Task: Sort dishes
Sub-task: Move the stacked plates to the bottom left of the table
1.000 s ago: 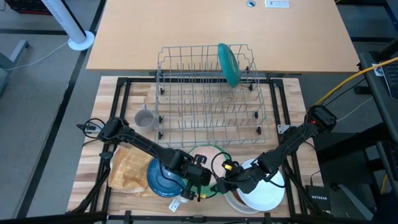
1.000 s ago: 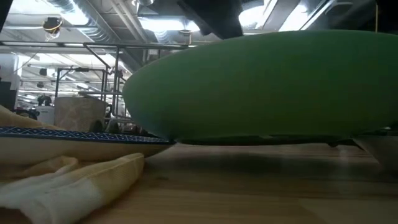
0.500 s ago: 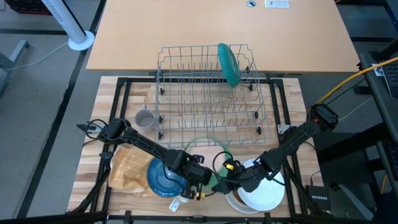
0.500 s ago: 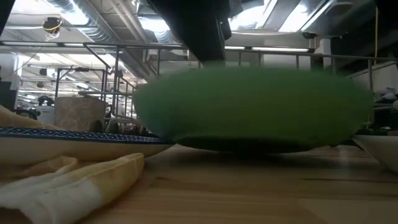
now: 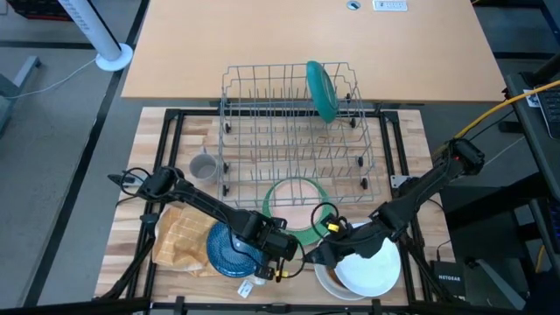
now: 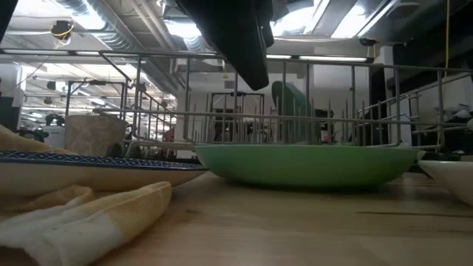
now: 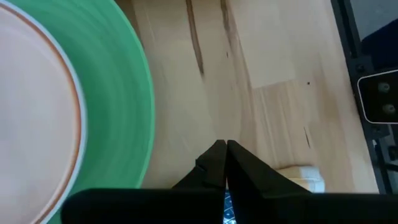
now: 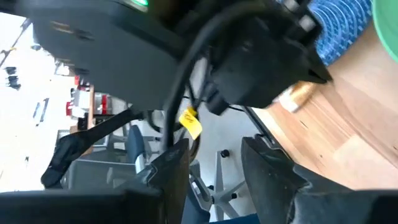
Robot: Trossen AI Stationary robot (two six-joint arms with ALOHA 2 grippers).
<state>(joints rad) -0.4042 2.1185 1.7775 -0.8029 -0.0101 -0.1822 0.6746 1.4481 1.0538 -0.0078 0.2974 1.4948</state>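
- Left pincer [image 7: 224, 163]: closed on nothing, low over the tabletop [image 5: 402, 157] beside the green plate [image 5: 294, 203], likely clear of it.
- Right pincer [image 8: 214, 163]: open, empty, near the white bowl [image 5: 367, 271].
- Green plate: flat before the wire rack [image 5: 289, 131], peach plate [image 7: 34, 118] inside; probably awaiting racking.
- Teal plate [image 5: 320, 89]: upright in the rack.
- Blue plate [image 5: 229, 252]: on the checked cloth [image 5: 179, 234], partly hidden by the left arm.
- Grey mug [image 5: 203, 166]: left of the rack.

You have a green plate [image 5: 294, 203] mid-frame, blue patterned plate [image 5: 230, 251] lower left on yellow-orange checked cloth [image 5: 181, 236], white bowl [image 5: 372, 273] lower right.
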